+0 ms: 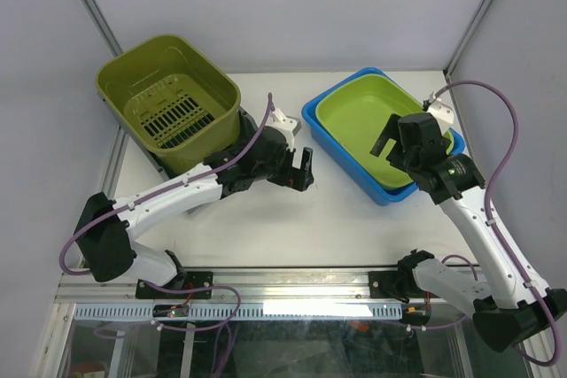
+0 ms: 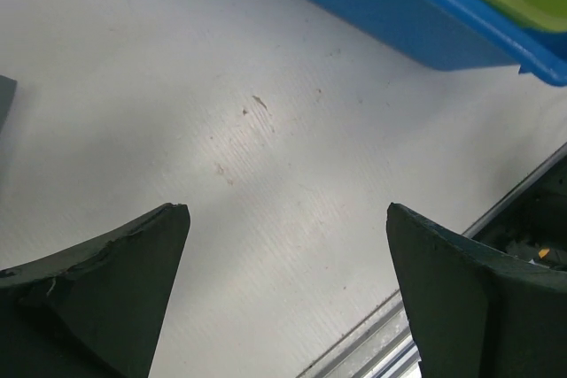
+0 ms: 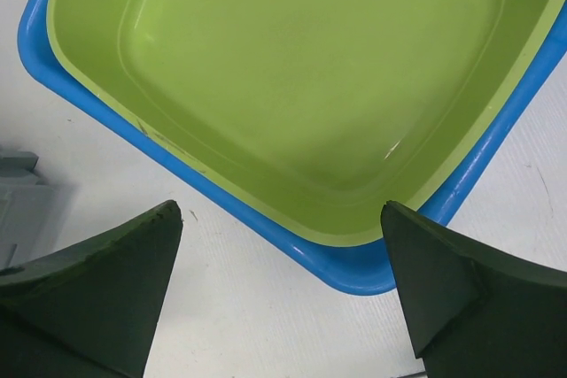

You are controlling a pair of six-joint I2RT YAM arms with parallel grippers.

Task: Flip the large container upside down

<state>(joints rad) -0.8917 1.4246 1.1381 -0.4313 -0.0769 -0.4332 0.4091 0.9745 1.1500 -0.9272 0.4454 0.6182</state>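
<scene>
The large container, a deep olive-green tub with a slotted floor, stands mouth-up and slightly tilted at the table's back left. My left gripper hovers open to its right, over bare table, touching nothing. The left wrist view shows the left gripper with only white tabletop between its wide-apart fingers. My right gripper hangs open above the near left corner of a lime-green tray nested in a blue tray. From the right wrist, the right gripper spans the blue tray's corner without contact.
A grey flat piece lies under the olive tub's front edge. The lime-green tray has nothing in it. The blue tray's wall shows ahead of the left gripper. Metal frame rails run along the table's near edge.
</scene>
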